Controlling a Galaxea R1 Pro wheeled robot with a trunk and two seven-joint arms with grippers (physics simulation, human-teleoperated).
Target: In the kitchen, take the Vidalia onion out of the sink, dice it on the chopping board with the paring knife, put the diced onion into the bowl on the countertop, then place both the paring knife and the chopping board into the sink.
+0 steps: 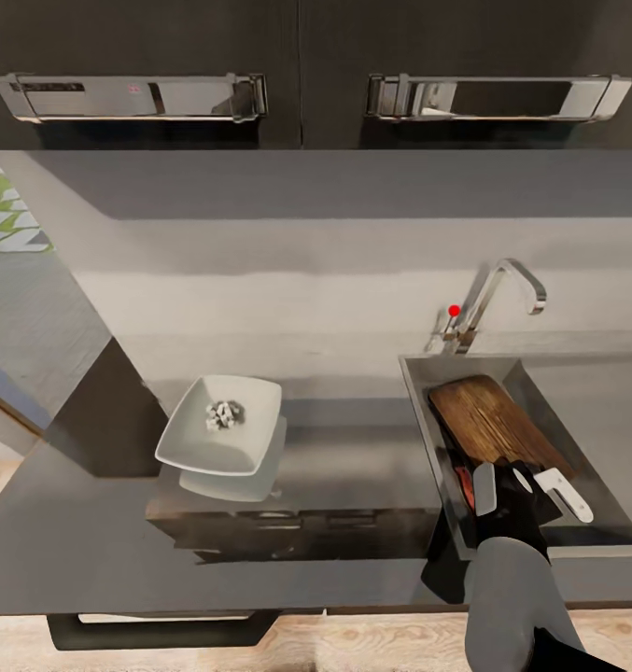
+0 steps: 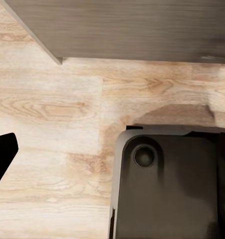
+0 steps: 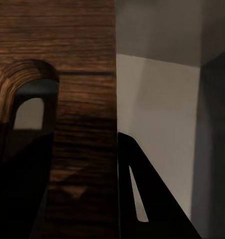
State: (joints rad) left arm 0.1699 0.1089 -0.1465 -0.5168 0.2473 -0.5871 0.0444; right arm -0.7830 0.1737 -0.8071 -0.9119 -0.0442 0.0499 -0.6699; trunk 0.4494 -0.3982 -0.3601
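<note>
At the lower right of the frame my right gripper, its jaws spread around the near end, is lowering the chopping board slantwise into the sink beside the paring knife, while diced onion is sitting in the bowl on the bench.

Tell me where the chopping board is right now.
In the head view, the chopping board lies tilted inside the sink at right, below the tap, with the right end effector at its near end.
</note>
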